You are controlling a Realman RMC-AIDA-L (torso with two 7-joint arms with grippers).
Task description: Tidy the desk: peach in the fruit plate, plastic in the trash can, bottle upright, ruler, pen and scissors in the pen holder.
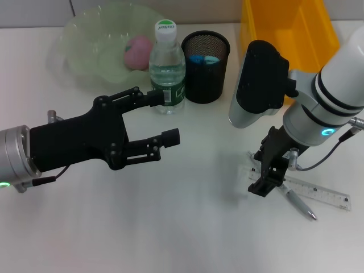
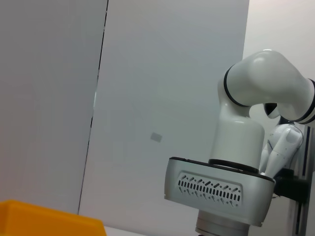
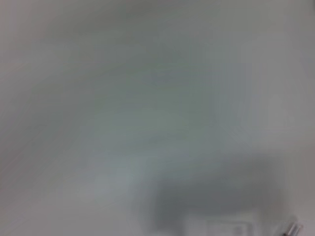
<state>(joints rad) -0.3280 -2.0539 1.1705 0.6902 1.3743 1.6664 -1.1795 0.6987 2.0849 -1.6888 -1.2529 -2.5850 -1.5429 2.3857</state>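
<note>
Closest to the lens, the left gripper (image 1: 153, 118) hangs above the desk with its fingers spread wide and nothing between them. Just beyond its upper finger stands the bottle (image 1: 167, 68), upright, white cap on top, so that part of the tidy looks done. Right beside the bottle sits the black mesh pen holder (image 1: 206, 67), something blue already down inside it, and farther off past the bottle is the pale green fruit plate (image 1: 94, 48) with the pink peach (image 1: 136, 52) in it.

The live work is on the other side. The right gripper (image 1: 266, 181) is down low at the desk, right at the near end of the clear ruler (image 1: 313, 192), with the pen (image 1: 297, 202) lying across the ruler just beside its fingers. Those fingers are parted.

My read: the step in hand is picking up the ruler or the pen. To do it well, the fingers should straddle one item only, since the two overlap and a sloppy close could drag both. The ruler lies flat and thin, so it will likely be awkward to lift cleanly. Then carry it to the pen holder, well away beyond the left gripper's reach line, and drop it end-first. The yellow bin (image 1: 287, 31) stands behind the right arm.
</note>
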